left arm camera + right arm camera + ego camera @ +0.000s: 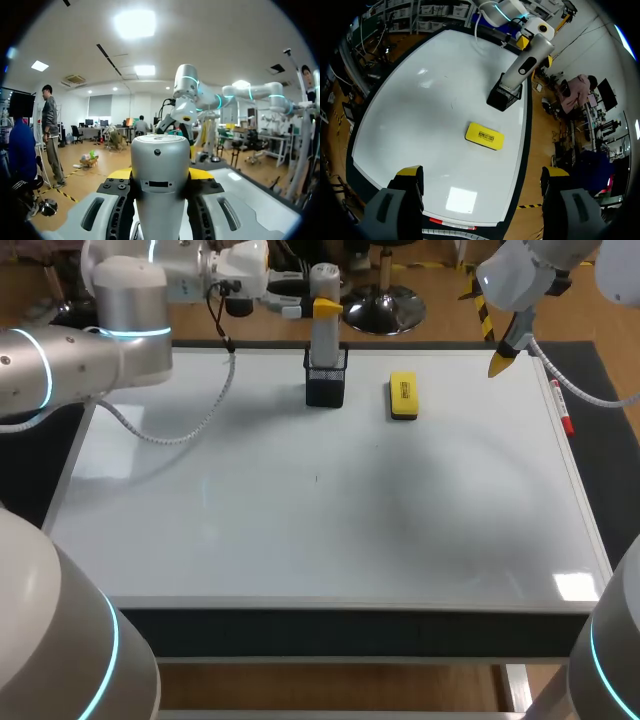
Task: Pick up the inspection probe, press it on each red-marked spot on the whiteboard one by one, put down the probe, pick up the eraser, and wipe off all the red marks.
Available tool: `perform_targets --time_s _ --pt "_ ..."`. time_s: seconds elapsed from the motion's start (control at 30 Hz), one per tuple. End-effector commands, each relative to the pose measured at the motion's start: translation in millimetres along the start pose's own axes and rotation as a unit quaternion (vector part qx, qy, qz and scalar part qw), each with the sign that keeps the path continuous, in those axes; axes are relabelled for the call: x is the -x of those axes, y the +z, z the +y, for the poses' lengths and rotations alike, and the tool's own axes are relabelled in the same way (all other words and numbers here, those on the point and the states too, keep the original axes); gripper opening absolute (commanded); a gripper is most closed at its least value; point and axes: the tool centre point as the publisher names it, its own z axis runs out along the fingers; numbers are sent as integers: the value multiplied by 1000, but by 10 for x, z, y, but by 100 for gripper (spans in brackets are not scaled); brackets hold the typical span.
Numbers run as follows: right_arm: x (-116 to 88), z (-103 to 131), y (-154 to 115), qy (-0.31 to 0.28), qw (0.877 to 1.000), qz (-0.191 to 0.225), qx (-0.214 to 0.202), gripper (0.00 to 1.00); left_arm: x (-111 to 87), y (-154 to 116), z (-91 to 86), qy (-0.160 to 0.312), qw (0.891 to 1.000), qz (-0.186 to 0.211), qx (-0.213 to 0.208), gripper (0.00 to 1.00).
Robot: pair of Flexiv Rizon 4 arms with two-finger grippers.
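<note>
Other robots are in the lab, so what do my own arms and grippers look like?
The left arm and right arm are silver-grey tubes with glowing cyan rings; a pale cable trails off each. The left gripper and right gripper are grey with yellow tips.

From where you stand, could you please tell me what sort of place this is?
Probably a robotics lab test bench: a whiteboard serves as the tabletop, an inspection probe stands in a black mesh holder, and a yellow eraser lies beside it.
</note>
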Motion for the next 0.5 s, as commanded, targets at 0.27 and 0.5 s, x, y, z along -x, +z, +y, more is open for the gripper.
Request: perform_targets --time_s 0.27,0.5 --pt "2 -3 -8 -1 1000 2 -1 100 63 17 184 -16 1000 0 2 0" --pt "2 -3 -8 -1 1000 2 -1 100 84 35 314 -11 1000 6 1 0"
